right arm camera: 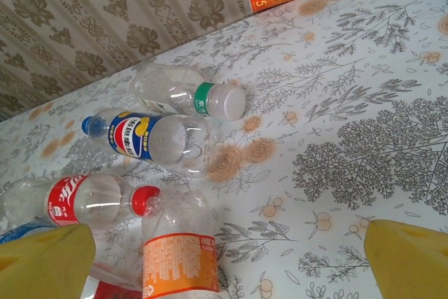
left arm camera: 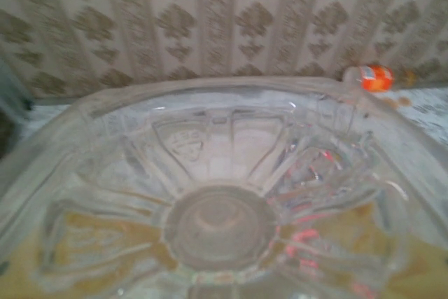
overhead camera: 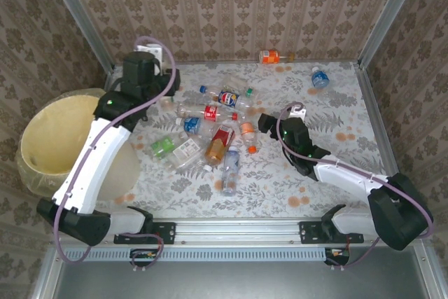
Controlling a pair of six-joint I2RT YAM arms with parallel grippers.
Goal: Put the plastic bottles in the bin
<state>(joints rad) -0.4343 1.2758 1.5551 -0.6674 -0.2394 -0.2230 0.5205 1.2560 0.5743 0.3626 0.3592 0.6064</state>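
Although one clear bottle (left arm camera: 217, 222) is gripped, its ribbed base pressed close against the left wrist camera, the job looks barely begun: about a dozen plastic bottles (overhead camera: 210, 131) lie loose on the bench (overhead camera: 336, 173), most heaped near its middle, among them a red-labelled one (overhead camera: 211, 113), a blue-labelled one (overhead camera: 229, 96) and a green-labelled one (overhead camera: 164, 147), with an orange-labelled straggler (overhead camera: 269, 56) at the far edge and a bluish one (overhead camera: 319, 78) near the far right corner. The bin (overhead camera: 49, 145) stands off the bench's left side, and no bottle can be made out in the part of it that the left arm (overhead camera: 98, 152) leaves uncovered. The left fingers (left arm camera: 428, 271), a dim yellow through the plastic, are closed on the held bottle near the far left corner, beside the bin rather than plainly over it. The right fingers (right arm camera: 42, 264) gape wide and empty, well above the bench just right of the heap, an orange-labelled bottle (right arm camera: 178, 257) lying just ahead of them; nearly everything is left to carry across
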